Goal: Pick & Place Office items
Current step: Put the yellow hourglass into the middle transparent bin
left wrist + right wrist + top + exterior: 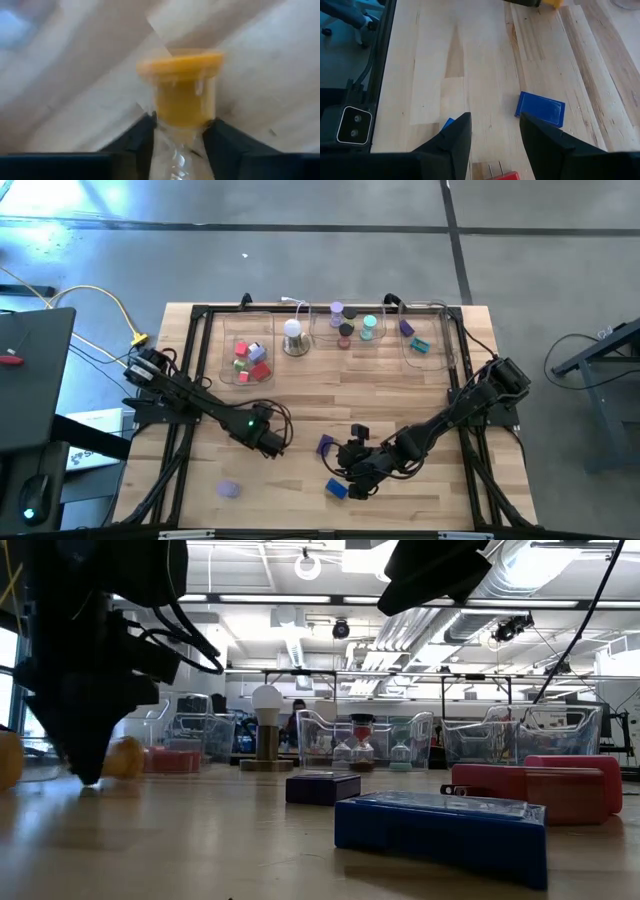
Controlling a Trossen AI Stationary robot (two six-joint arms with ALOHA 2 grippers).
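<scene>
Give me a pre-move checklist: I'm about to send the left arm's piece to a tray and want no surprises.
1. Grip: ok. The left gripper is shut on the orange-capped sand timer, with a finger on each side of its narrow middle.
2. Timer lifted off the table: cannot tell.
3. Right gripper: ok. It is open and empty, well above the table near the blue block.
4. Arms apart: ok. The high view shows wood and a purple block between the two grippers.
5. Path to the clear trays: ok. No loose piece lies between the left gripper and them.
</scene>
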